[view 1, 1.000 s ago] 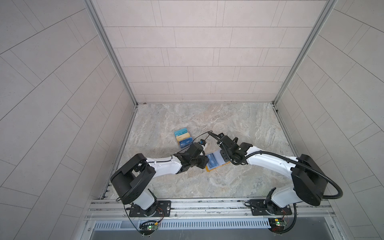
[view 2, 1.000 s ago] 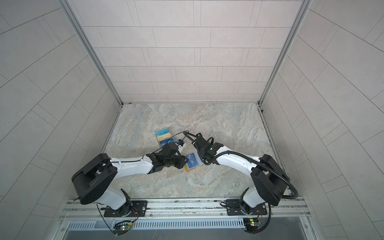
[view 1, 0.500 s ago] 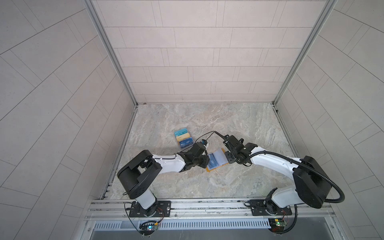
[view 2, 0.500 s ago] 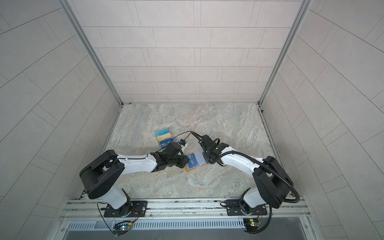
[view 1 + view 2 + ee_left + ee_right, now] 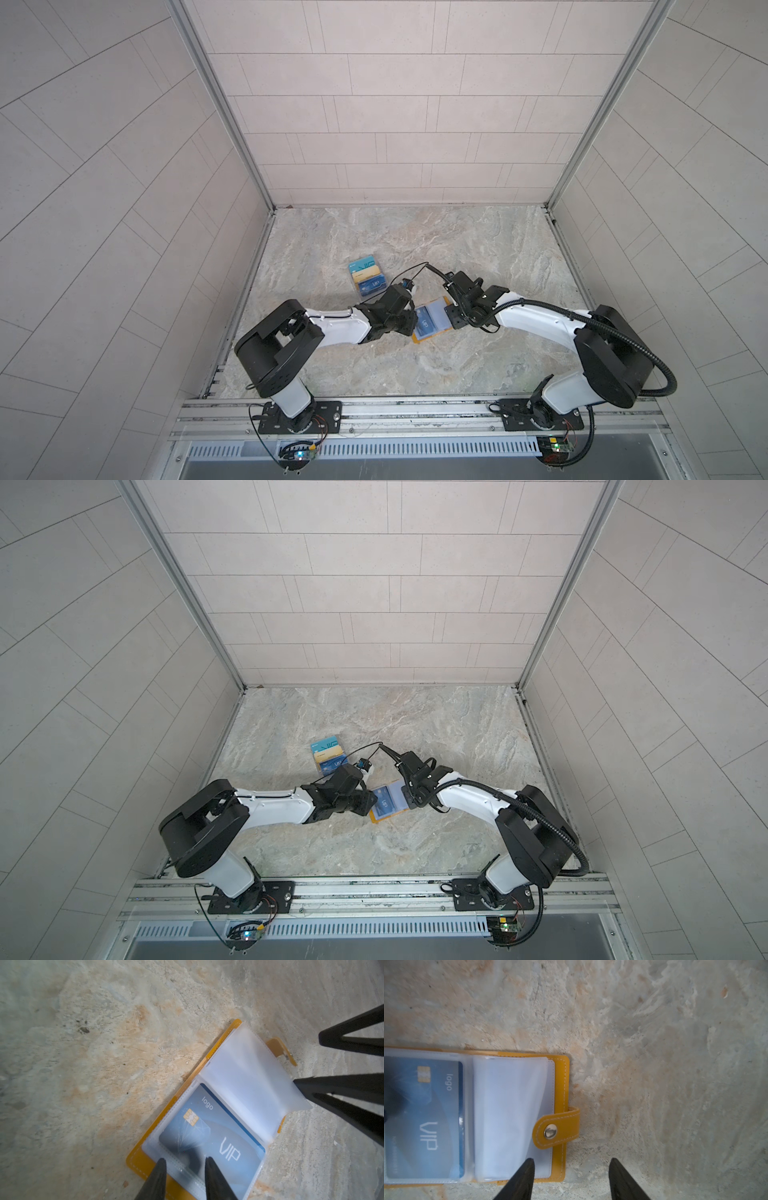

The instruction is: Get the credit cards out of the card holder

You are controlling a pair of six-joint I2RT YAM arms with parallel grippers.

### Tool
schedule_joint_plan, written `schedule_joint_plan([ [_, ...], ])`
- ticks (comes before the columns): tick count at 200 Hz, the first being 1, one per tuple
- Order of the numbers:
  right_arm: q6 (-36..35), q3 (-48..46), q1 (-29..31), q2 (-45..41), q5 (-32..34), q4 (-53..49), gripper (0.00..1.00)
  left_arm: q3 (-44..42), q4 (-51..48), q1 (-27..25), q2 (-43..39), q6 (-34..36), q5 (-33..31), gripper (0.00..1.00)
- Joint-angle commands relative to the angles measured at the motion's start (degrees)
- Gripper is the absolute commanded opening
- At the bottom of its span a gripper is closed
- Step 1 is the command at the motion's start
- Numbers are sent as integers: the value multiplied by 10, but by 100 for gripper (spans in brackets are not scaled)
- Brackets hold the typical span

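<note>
Both top views show two white and black robot arms reaching toward the middle of a marbled stone counter inside a tiled booth. Between them, just below the frame's centre, the mustard-yellow card holder lies open and flat. Up and to its left, near but apart, stands a clear tiered stand with teal, gold and blue faces showing.

The left wrist view shows the card holder in the lower middle of the frame. A blue card marked "VIP" sits inside a clear sleeve. The left end effector is released, its two dark tips slightly parted and resting on that sleeve's near edge, clamping nothing.

The right wrist view shows the holder at the left of the frame, with its snap tab folded over empty sleeves and the blue card at far left. The right end effector is released and spread wide, one tip over the sleeve corner and the other over bare counter.
</note>
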Motion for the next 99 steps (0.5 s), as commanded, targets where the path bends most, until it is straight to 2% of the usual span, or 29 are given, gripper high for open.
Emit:
schedule_joint_plan([
  [1,19,2,3,10,38,8,60,5,-18,-3,3,0,-9,36],
  [36,38,3,3,-15,116,-7,58,4,-25,-3,-2,4,-13,36],
  [57,39,3,2,-31,126,-19,57,4,-24,-3,-2,4,-13,36],
  [74,32,10,2,-38,103,-35,56,4,-22,-3,-2,4,-13,36],
  [99,11,15,1,-45,1,-36,54,4,-21,-3,-5,1,-13,35],
])
